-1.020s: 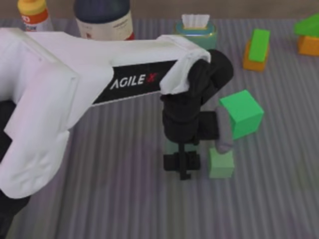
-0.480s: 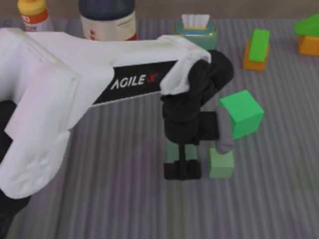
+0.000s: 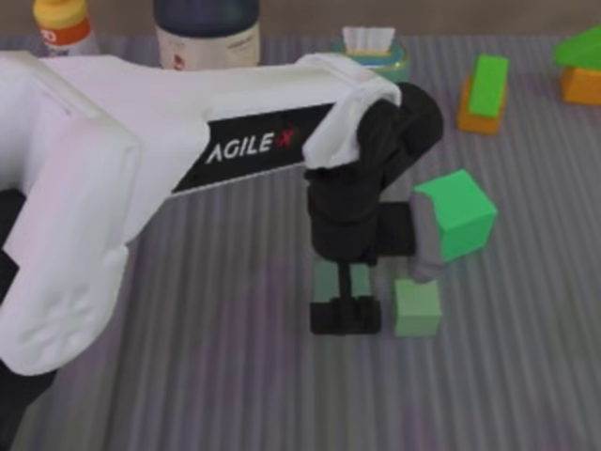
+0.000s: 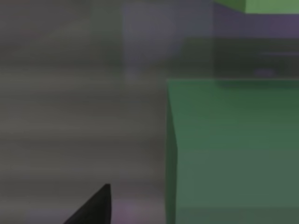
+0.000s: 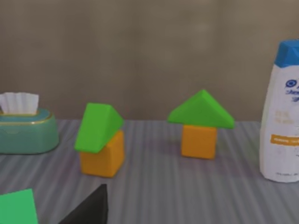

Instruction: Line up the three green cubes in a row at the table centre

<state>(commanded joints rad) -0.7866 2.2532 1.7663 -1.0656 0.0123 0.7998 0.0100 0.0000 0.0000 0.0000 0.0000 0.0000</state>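
The dull teal-green cube [image 3: 328, 280] sits on the ribbed tabletop [image 3: 216, 376], mostly hidden. The left end effector [image 3: 346, 315] stands over it, fingers apparently open.

Left arm [image 3: 188, 160] spans table [image 3: 235, 376] centre, blocking overhead access. Pale green cube [image 3: 417, 307] sits just beside left gripper [image 3: 345, 315]; bright green cube [image 3: 457, 213] crowds behind. Table's right side lies open.

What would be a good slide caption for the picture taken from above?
Left gripper lowered at the teal-green cube, beside the pale green cube and bright green cube.
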